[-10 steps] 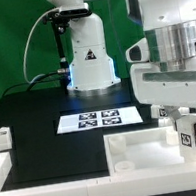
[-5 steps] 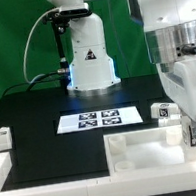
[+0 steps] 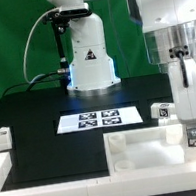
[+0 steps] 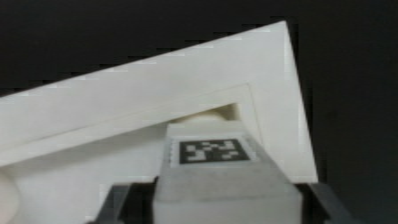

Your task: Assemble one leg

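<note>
Holding the leg (image 4: 217,160) firmly between our end effector (image 3: 195,133) fingers, we judge it light, stiff and slippery; gripping its flat sides seems safest.

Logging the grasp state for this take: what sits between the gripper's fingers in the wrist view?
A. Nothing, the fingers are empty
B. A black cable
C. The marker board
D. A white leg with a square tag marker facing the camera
D: in the wrist view the leg, white with a black-and-white tag on its face, sits between the dark fingers of the gripper, over a corner of the white tabletop.
</note>
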Controlling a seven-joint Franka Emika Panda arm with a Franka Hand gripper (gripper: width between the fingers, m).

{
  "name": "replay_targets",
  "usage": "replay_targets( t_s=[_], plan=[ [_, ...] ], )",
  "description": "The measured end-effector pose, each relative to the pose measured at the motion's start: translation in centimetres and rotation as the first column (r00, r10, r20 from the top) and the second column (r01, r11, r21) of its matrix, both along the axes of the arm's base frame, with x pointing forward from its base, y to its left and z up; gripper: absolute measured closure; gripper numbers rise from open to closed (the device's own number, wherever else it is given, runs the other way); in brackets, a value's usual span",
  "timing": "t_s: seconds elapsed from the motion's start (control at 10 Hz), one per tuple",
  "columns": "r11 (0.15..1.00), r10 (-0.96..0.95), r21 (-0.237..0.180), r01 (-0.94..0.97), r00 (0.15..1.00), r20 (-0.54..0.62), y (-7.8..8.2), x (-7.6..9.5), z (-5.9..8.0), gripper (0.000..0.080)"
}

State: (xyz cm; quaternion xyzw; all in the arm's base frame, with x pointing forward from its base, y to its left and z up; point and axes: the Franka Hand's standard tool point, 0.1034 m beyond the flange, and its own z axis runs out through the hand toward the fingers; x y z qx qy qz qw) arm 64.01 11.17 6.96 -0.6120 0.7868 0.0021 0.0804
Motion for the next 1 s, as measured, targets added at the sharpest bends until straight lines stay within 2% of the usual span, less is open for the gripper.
replay_targets(
  t_s=[0.1,0.3,0.6,0.8,1.0],
  plan=[
    [1.000,0.002,0.000,-0.002,1.000,0.000,0.0,0.0,0.0,0.0513],
    [0.997,0.075,-0.006,-0.075,0.997,0.015,0.0,0.2,0.7,0.0197],
    [0.953,0.302,-0.041,-0.300,0.951,0.071,0.1,0.4,3.2,0.0152],
    [0.944,0.329,-0.014,-0.329,0.942,0.063,1.4,0.5,5.4,0.0151],
    [0.946,0.325,-0.021,-0.325,0.943,0.065,1.1,0.5,4.8,0.0151]
  ],
)
